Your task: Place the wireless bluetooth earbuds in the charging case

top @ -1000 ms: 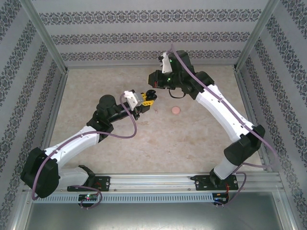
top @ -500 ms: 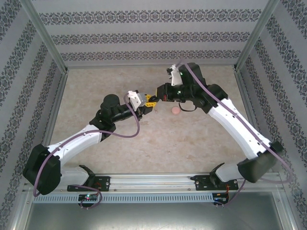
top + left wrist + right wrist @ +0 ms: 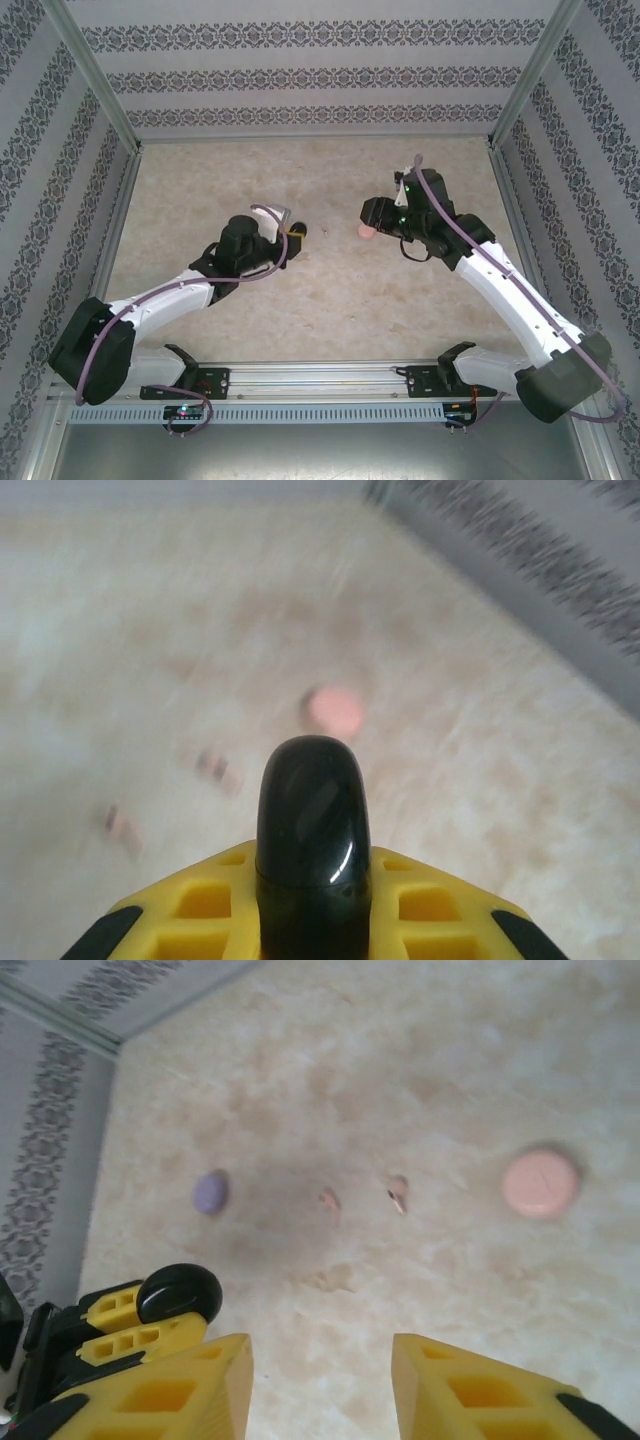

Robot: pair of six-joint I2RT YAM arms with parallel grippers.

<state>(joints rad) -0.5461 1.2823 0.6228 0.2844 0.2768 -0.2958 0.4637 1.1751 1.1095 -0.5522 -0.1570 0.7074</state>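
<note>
The left claw [image 3: 292, 232] is clamped on a black case [image 3: 312, 820]. The glossy, rounded case stands up between the yellow fingers [image 3: 215, 905], and from the left wrist the pink case [image 3: 335, 708] sits ahead of it, well apart. That view is smeared, so the small marks off to the side of the pink case are hard to read there.

The right claw [image 3: 320, 1360] is partly open with nothing between its fingers and hangs above the surface [image 3: 300, 300]. From overhead it sits right by the pink case, whose edge peeks out at the claw's tip.

From the right wrist the layout is clearer. The near earbud [image 3: 398, 1194], pale pink, lies loose on the surface a short way from the pink case, not touching it. The far earbud [image 3: 329, 1199], also pink, lies just beyond the first, on the side away from the pink case. Both are outside any case. Farther along roughly the same line, well apart from the pink case, rests a purple case [image 3: 209, 1191]. The left claw with its black case is past the earbuds from the pink case.

Whether the pink case is open or closed, I cannot tell. The earbuds are too small to say how they lie.
</note>
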